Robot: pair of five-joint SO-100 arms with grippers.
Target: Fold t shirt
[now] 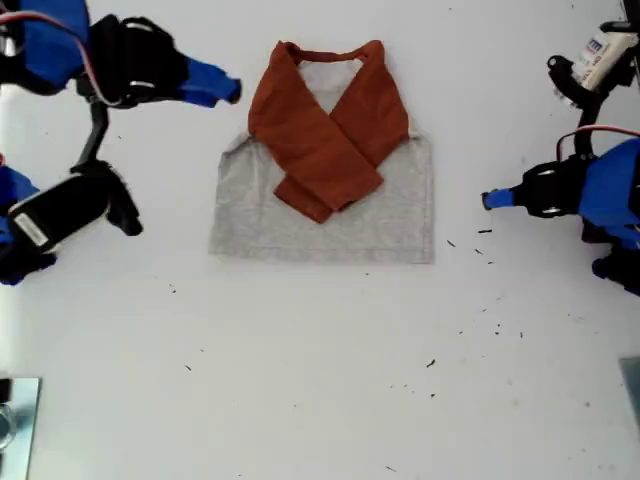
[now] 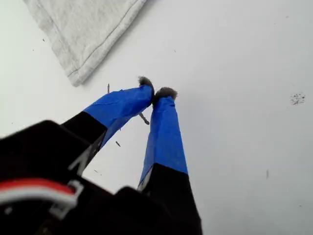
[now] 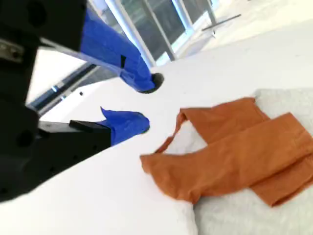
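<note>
The t shirt (image 1: 392,215) lies flat at the middle of the white table, grey body down, with its two rust-orange sleeves (image 1: 325,140) crossed over the chest. My first gripper (image 1: 490,200) is at the exterior view's right, shut on nothing. It rests just off the shirt's hem corner (image 2: 83,34), fingertips (image 2: 166,93) touching each other. My second gripper (image 1: 228,92) is at the exterior view's upper left, slightly open and empty, a short way from the orange neckband (image 3: 171,142). Its blue fingers (image 3: 128,125) stand slightly apart above the table.
Small black specks (image 1: 487,250) dot the table near my first gripper. A metal piece (image 1: 15,420) shows at the exterior view's lower left corner. Arm bodies fill both side edges of the exterior view.
</note>
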